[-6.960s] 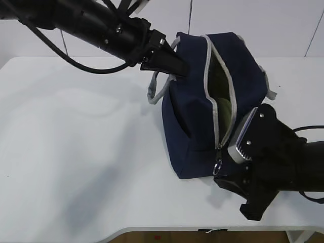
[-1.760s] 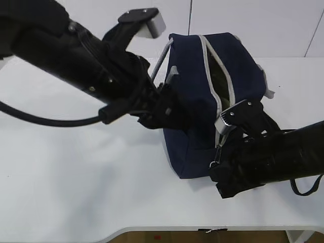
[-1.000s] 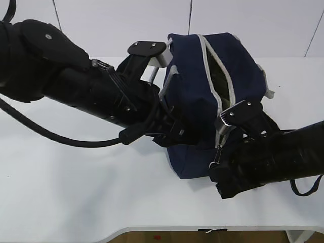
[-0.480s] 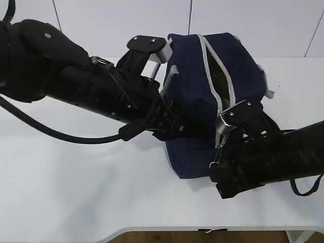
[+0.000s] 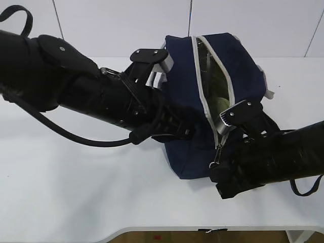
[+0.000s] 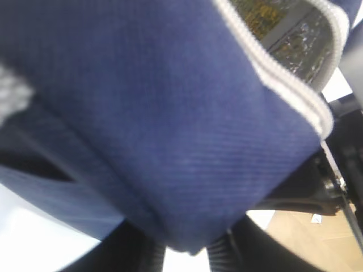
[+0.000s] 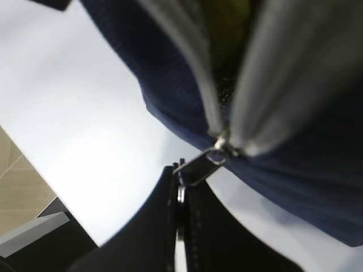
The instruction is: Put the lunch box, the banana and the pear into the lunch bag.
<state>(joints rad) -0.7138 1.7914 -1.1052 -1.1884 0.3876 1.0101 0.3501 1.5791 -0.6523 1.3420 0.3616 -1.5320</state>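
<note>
The large navy fabric lunch bag (image 5: 212, 101) stands on the white table (image 5: 76, 192), mouth open. The left gripper (image 5: 177, 132), at nine o'clock, probably pinches its side fabric to steady it. The right gripper (image 7: 179, 190), at five o'clock, pinches the metal ring pull (image 7: 198, 166).

white table (image 5: 76, 192), pale panelled wall (image 5: 111, 25)

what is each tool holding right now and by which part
Right tool is shut on the lunch bag's metal ring pull. Left tool pinches a fold of the bag's navy side fabric.
</note>
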